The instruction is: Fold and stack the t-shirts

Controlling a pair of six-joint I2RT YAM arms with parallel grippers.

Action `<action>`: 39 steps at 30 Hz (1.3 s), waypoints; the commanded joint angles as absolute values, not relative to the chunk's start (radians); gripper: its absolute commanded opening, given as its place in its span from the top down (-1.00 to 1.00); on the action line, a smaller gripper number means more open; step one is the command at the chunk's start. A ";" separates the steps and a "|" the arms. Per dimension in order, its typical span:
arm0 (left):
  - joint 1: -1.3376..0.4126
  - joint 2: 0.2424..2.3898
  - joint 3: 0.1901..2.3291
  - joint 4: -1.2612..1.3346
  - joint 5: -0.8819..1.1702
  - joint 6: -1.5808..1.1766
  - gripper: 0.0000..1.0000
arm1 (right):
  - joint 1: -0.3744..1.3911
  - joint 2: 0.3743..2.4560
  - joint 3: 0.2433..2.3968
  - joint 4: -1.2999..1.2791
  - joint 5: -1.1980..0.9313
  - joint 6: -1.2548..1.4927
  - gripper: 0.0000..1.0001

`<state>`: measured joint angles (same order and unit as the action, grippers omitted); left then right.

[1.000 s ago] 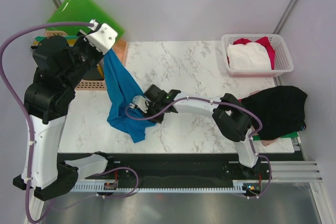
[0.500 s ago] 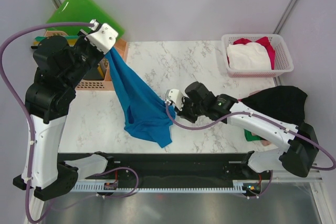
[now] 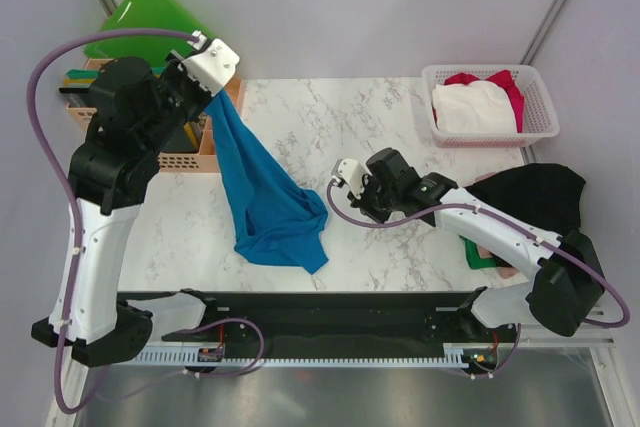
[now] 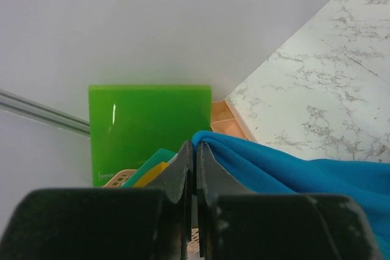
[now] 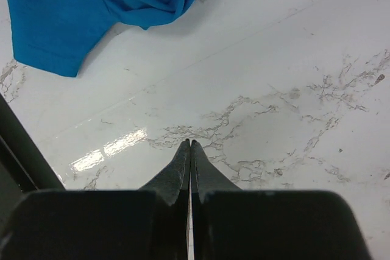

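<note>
The left gripper (image 4: 195, 148) is seen with its jaws pressed together on a fold of the blue t-shirt (image 3: 266, 199), so that the cloth is pinched at its upper edge. In the left wrist view the fabric is gathered at the fingertips and trails away to the right. The gripper is held raised over the far left corner of the table (image 3: 400, 122), in front of a green folder (image 4: 146, 127) and above a peach-coloured tray (image 3: 178, 160). From the pinch the t-shirt is hung down and stretched towards the middle of the table, where its lower part is spread in loose folds on the marble.

The right gripper (image 5: 190, 145) is seen with its jaws closed flat against each other, and nothing is held between them. It is placed low over bare marble just to the right of the blue t-shirt's lower end. In the right wrist view the cloth lies ahead of the fingertips and to their left, apart from them. The tips do not touch the marble.

A black t-shirt (image 3: 530, 209) is spread at the right edge of the table. A white t-shirt (image 3: 470, 109) and a red t-shirt (image 3: 503, 81) are held in a basket (image 3: 545, 131) at the far right corner.
</note>
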<state>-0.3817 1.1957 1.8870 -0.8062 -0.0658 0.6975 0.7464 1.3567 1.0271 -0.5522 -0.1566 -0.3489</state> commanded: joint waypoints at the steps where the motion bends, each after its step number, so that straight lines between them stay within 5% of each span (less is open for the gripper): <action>1: -0.377 1.262 1.905 -0.739 -0.064 0.675 0.96 | 0.736 1.336 1.037 -0.508 -0.126 -0.364 1.00; 8: -0.316 1.394 1.928 -0.695 -0.003 0.600 0.96 | 0.727 1.330 1.029 -0.494 -0.109 -0.368 1.00; 15: -0.190 1.686 2.233 -0.793 0.081 0.535 0.96 | 0.716 1.322 1.006 -0.477 -0.121 -0.354 1.00; 23: -0.143 1.807 2.140 -0.761 0.068 0.503 0.94 | 0.715 1.307 0.988 -0.474 -0.126 -0.362 1.00; 24: -0.138 1.821 2.128 -0.761 0.057 0.508 0.78 | 0.718 1.307 0.988 -0.472 -0.129 -0.359 1.00; 25: -0.135 1.836 2.120 -0.750 0.051 0.511 -0.13 | 0.716 1.305 0.986 -0.472 -0.133 -0.356 0.93; 27: -0.129 1.845 2.105 -0.738 0.015 0.509 -0.69 | 0.716 1.304 0.985 -0.476 -0.138 -0.351 0.76; 28: -0.126 1.844 2.100 -0.729 0.011 0.506 -0.99 | 0.716 1.299 0.985 -0.485 -0.141 -0.353 0.41; 34: -0.121 1.718 1.987 -0.724 0.038 0.514 -1.00 | 0.722 1.289 1.008 -0.662 -0.335 -0.409 -0.24; 39: -0.121 1.455 1.708 -0.710 0.048 0.514 -1.00 | 0.831 1.319 0.985 -0.673 -0.357 -0.417 -0.33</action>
